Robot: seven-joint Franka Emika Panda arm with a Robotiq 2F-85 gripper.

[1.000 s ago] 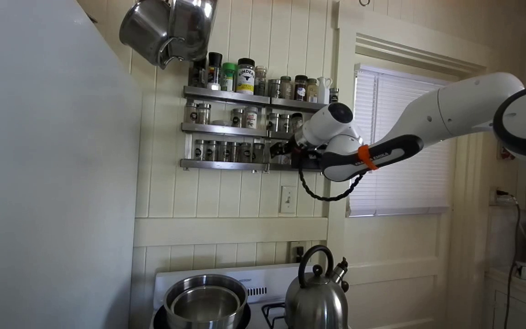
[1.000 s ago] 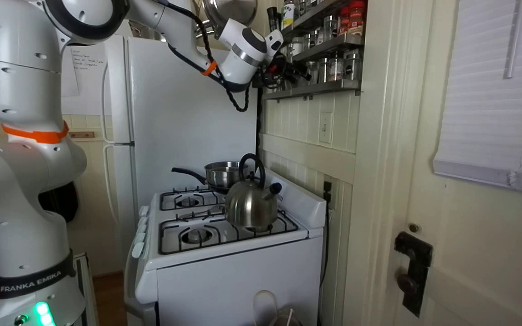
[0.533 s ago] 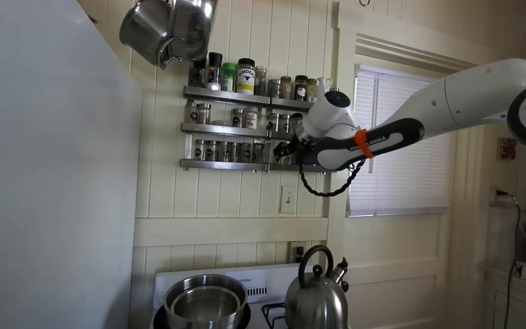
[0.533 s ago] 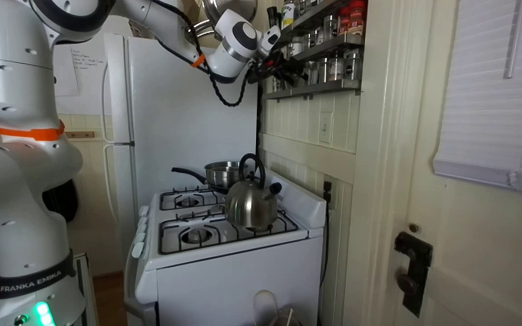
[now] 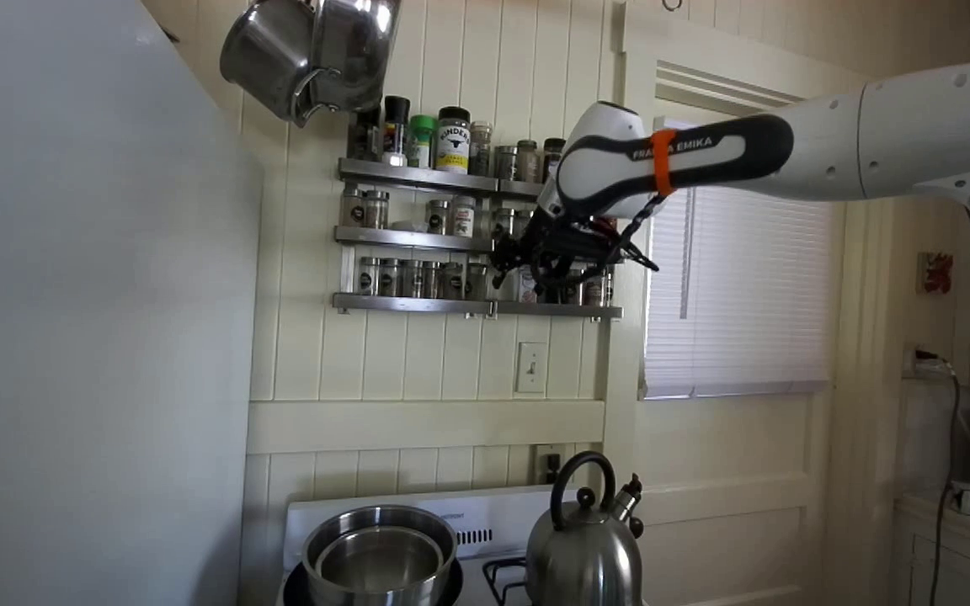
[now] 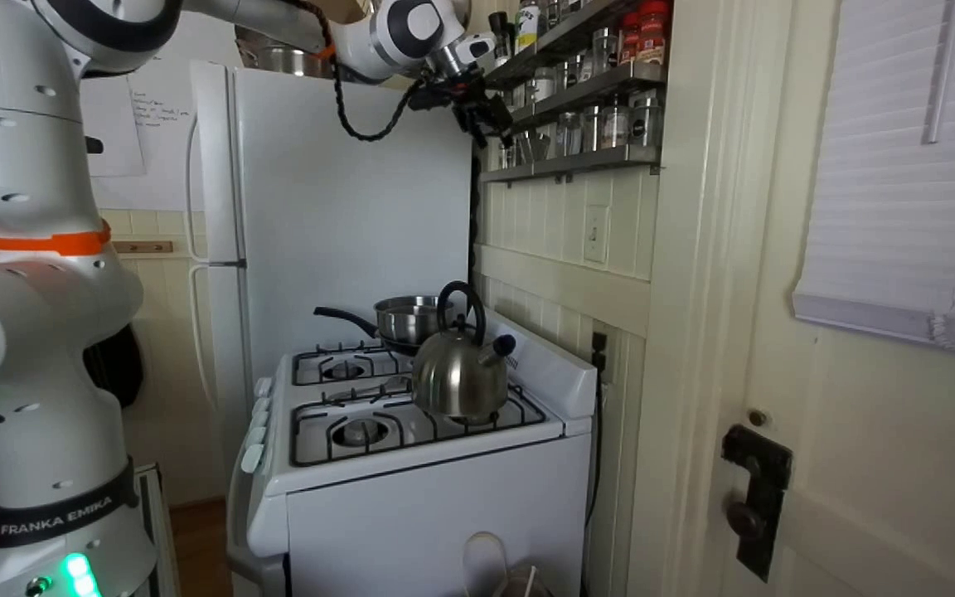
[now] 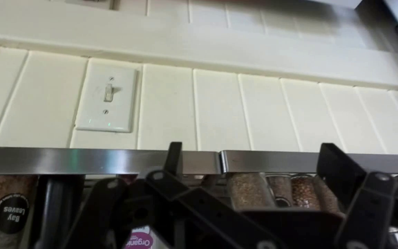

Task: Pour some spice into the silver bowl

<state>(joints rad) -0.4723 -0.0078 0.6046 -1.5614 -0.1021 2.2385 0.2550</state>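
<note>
Silver bowl (image 6: 405, 322) sitting upright on the surface (image 6: 411, 455), little spice jars (image 5: 452, 282) well above it.

The bowl is wide, round, shiny steel, mouth up, resting in or on a dark pan (image 5: 454, 582), I can't tell which, with a gap between it and the kettle (image 5: 583, 562); a smaller round shape (image 5: 379, 562) shows inside, second bowl or its own shine, I can't say. On the lowest shelf (image 5: 409, 302) a row of jars stands upright, clear with metal lids, several with dark round labels.
</note>
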